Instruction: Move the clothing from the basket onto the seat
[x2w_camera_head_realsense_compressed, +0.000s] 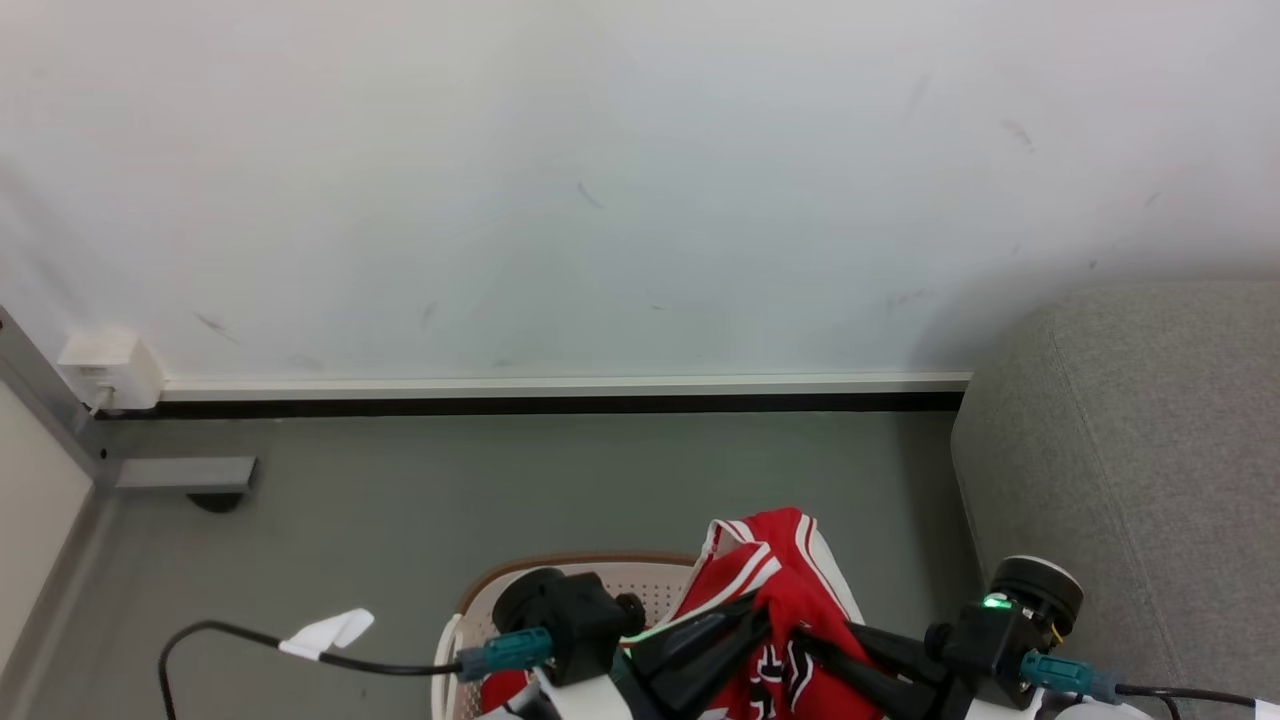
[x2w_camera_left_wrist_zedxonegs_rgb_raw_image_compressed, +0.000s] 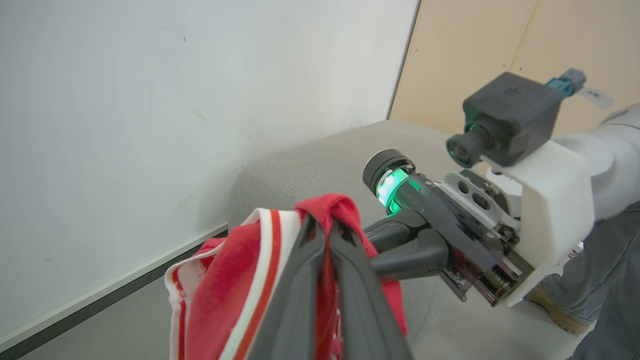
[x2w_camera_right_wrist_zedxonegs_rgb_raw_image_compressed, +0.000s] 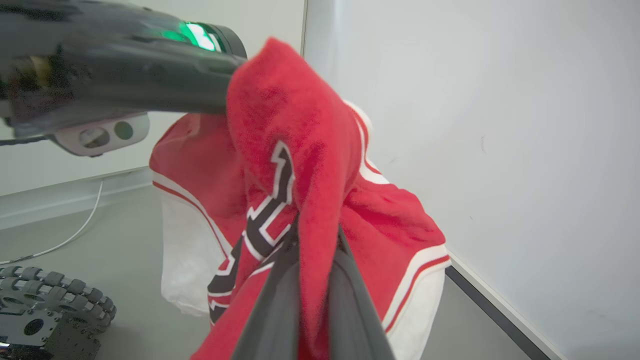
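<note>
Left pincer (x2w_camera_left_wrist_zedxonegs_rgb_raw_image_compressed: 322, 232) is clamped shut on a fold of the red jersey (x2w_camera_head_realsense_compressed: 775, 585). The right pincer (x2w_camera_right_wrist_zedxonegs_rgb_raw_image_compressed: 315, 245) is shut on the same cloth just beside it. The two sets of dark fingers meet from opposite sides.

The jersey hangs bunched from both grips, raised above the basket (x2w_camera_head_realsense_compressed: 590, 572) at the bottom of my head view. White-striped trim and part of a black-and-white number show on it. Its lower end is hidden behind my arms, so I cannot tell whether it has fully left the basket. A patch of red shows inside the basket at the lower left. It may be a second garment or the tail of this one.

I judge the task about a third done: the jersey is lifted but not yet delivered. No red shows on the part of the grey seat (x2w_camera_head_realsense_compressed: 1130, 450) that I can see. That seat stands to my right against the white wall (x2w_camera_head_realsense_compressed: 600, 200), with a strip of grey-green floor (x2w_camera_head_realsense_compressed: 500, 480) between it and the basket. What is left is to swing right, lay the jersey down, let go, and return for any red left behind.

In the left wrist view, a person's leg (x2w_camera_left_wrist_zedxonegs_rgb_raw_image_compressed: 607, 270) in jeans stands behind my right arm, near the seat. I would mind it while turning. A black cable (x2w_camera_head_realsense_compressed: 220, 632) with a white tag hangs from my left wrist camera.
</note>
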